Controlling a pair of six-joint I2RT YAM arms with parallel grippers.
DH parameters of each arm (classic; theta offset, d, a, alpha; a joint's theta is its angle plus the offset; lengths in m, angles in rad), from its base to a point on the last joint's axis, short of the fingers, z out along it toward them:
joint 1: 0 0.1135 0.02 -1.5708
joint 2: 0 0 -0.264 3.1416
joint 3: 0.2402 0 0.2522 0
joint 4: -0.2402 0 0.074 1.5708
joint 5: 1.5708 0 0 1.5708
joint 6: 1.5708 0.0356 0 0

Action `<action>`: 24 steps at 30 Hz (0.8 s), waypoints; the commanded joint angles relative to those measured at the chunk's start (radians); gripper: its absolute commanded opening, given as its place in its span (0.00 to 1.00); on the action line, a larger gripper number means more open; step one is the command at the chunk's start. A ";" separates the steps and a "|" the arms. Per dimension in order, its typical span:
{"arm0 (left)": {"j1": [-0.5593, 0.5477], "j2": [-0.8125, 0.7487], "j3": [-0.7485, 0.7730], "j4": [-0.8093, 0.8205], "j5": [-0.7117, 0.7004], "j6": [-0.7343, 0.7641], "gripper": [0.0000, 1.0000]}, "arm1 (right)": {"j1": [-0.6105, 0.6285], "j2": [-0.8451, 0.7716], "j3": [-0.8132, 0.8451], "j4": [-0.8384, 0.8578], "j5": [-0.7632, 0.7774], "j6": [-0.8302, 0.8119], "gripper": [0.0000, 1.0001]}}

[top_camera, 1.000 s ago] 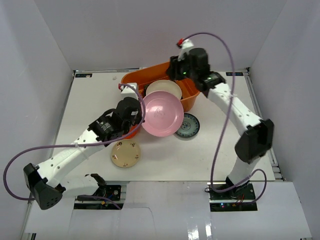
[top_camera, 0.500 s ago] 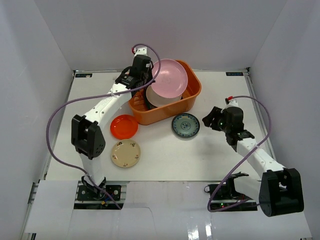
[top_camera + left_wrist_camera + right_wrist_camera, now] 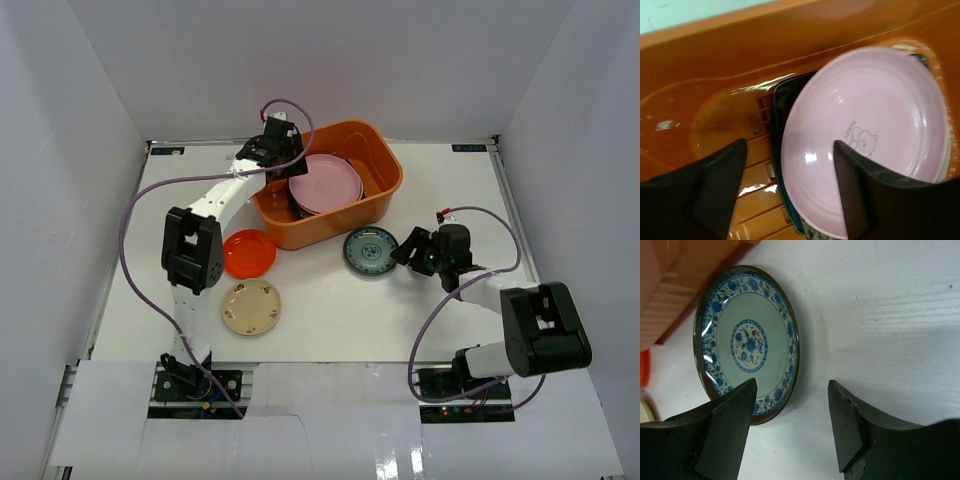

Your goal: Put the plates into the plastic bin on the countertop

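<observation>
So the glossy pink plate (image 3: 867, 135) lies in the orange bin (image 3: 386, 198) atop a dark square plate (image 3: 779, 115), beneath the left pincer (image 3: 790, 195), open and empty; the blue-flowered plate (image 3: 747, 342) sits on the surface (image 3: 890, 315) beside the bin, facing the right pincer (image 3: 792, 425), also open, empty

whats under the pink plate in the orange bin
A dark square plate pokes out past the pink plate's left edge, with a pale rim at its right, all inside the orange bin. The pink plate covers the rest, so how many lie beneath can't be told.
</observation>
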 commanded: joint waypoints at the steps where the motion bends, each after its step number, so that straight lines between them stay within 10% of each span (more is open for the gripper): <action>1: -0.007 -0.179 -0.024 0.060 0.070 0.000 0.83 | 0.012 0.071 -0.004 0.131 -0.014 0.044 0.65; 11: -0.002 -0.759 -0.616 0.178 0.082 -0.046 0.77 | 0.018 0.251 0.006 0.289 -0.068 0.168 0.36; 15: 0.016 -0.936 -0.900 0.143 -0.027 -0.098 0.74 | 0.018 0.228 -0.020 0.306 -0.052 0.199 0.08; 24: 0.111 -1.133 -1.283 0.206 -0.151 -0.348 0.73 | 0.018 -0.359 -0.091 0.073 -0.048 0.147 0.08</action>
